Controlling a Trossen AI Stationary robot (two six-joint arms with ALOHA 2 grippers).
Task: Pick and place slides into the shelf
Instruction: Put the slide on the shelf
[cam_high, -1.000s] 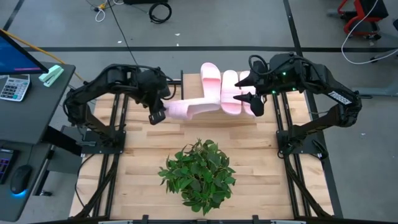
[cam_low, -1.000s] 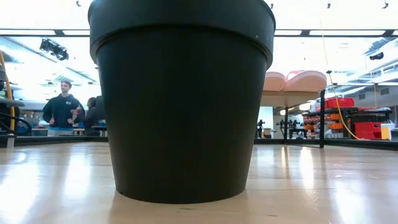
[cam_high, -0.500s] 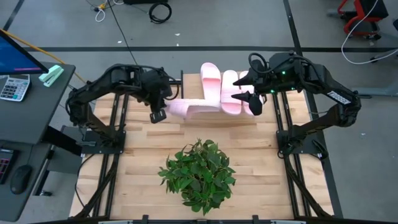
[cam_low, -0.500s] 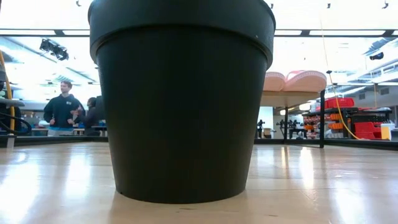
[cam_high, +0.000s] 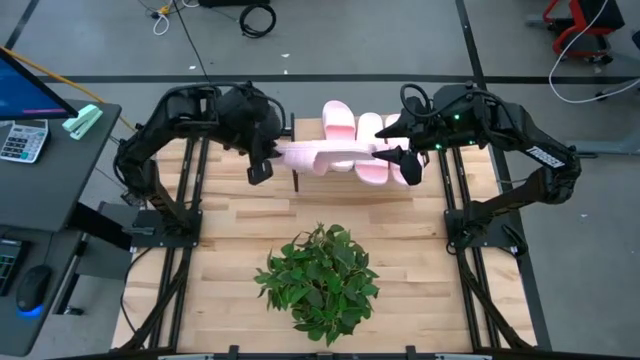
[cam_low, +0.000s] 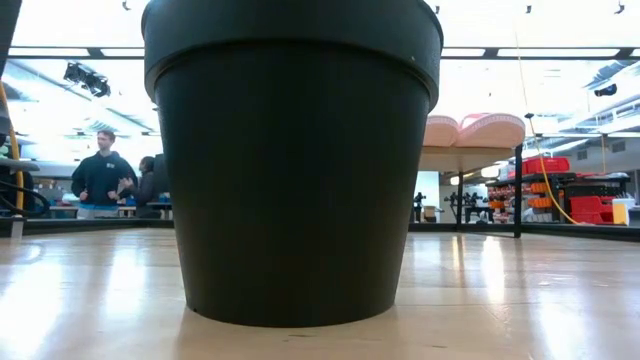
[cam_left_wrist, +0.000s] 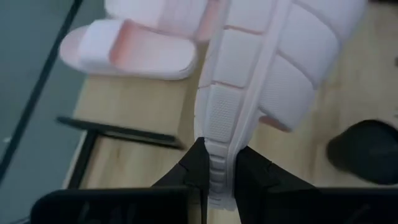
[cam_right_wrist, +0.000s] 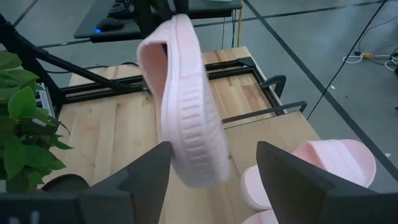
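The left pincer (cam_high: 262, 168) grips a pink slide (cam_high: 322, 157) by its heel, on edge above the shelf (cam_high: 297, 130). The right pincer (cam_high: 398, 155) waits wide open just beside its toe. Level the sole first, then lower it beside the slides already shelved (cam_high: 340, 122).

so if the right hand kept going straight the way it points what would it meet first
Most likely the slide that the left hand holds on edge: it hangs just ahead of the open right hand, between its fingers' line, though the gap is hard to judge.
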